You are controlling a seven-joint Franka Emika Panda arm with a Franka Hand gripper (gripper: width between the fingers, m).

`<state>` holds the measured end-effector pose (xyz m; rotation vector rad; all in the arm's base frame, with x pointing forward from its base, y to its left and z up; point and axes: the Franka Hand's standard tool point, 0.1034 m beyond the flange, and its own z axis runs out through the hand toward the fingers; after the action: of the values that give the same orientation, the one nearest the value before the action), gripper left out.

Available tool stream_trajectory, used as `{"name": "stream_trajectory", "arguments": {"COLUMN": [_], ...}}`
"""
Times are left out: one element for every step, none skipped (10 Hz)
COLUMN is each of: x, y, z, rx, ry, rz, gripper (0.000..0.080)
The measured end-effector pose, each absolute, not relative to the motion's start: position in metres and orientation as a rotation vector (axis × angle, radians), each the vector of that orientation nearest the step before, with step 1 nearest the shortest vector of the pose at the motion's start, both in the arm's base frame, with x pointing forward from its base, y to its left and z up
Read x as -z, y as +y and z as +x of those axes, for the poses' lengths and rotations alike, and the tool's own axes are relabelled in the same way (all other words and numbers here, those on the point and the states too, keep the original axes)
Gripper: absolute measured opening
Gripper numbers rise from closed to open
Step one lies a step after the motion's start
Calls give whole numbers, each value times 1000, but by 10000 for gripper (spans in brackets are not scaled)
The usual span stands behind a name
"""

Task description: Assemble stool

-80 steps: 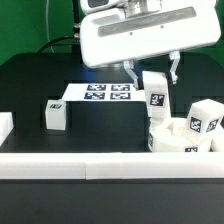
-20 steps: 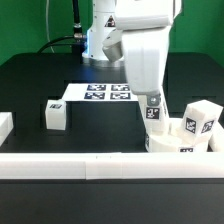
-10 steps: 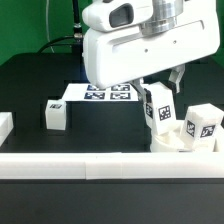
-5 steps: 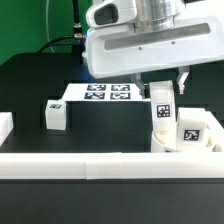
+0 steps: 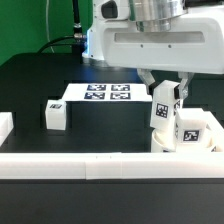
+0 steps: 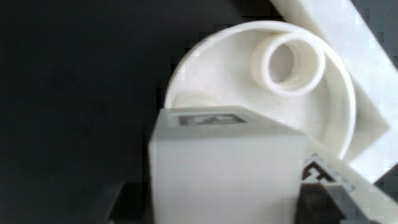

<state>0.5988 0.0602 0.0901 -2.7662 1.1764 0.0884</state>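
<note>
Stool parts, read from the exterior view's left: one loose leg [image 5: 55,114] stands alone on the black tabletop [image 5: 30,85], well off to the side of the jaws and untouched. The marker board [image 5: 100,93] lies between that leg and the jaws, a little further back.

The jaws are clamped on a second leg [image 5: 160,108], held upright with its lower end down at the seat [image 5: 172,146]. The seat sits directly beneath the jaws, against the long white rail [image 5: 80,163]. In the wrist view this gripped leg [image 6: 222,165] fills the gap between the jaws, with the seat's pale rim [image 6: 222,60] and a round opening beyond it.

Just past the jaws, on the exterior view's right, a third leg [image 5: 192,128] stands on the seat with its tag facing the camera.

My read is that we are around the middle. One leg looks placed on the seat, one is being fitted now, and one is not yet picked up. I cannot tell from here whether either leg at the seat is fully home in its socket.
</note>
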Motion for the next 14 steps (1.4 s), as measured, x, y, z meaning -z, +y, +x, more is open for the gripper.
{"name": "stream_trajectory", "arguments": {"x": [-90, -90, -90, -90, -89, -89, -89, -89, -89, -90, -95, -103, -111, -116], "y": [61, 63, 63, 64, 66, 69, 70, 72, 72, 73, 72, 75, 76, 76], "z": [599, 598, 598, 597, 597, 597, 596, 596, 596, 596, 595, 596, 596, 595], "rx": [-95, -109, -113, -122, -128, -145, -159, -169, -168, -167, -169, -166, -145, -131], "ry": [1289, 1475, 1550, 1599, 1655, 1761, 1820, 1851, 1825, 1796, 1692, 1663, 1560, 1435], "rz": [-2720, -2631, -2596, -2563, -2529, -2450, -2396, -2364, -2383, -2403, -2475, -2490, -2544, -2598], "gripper": [340, 340, 340, 340, 340, 340, 340, 345, 345, 521, 609, 609, 641, 647]}}
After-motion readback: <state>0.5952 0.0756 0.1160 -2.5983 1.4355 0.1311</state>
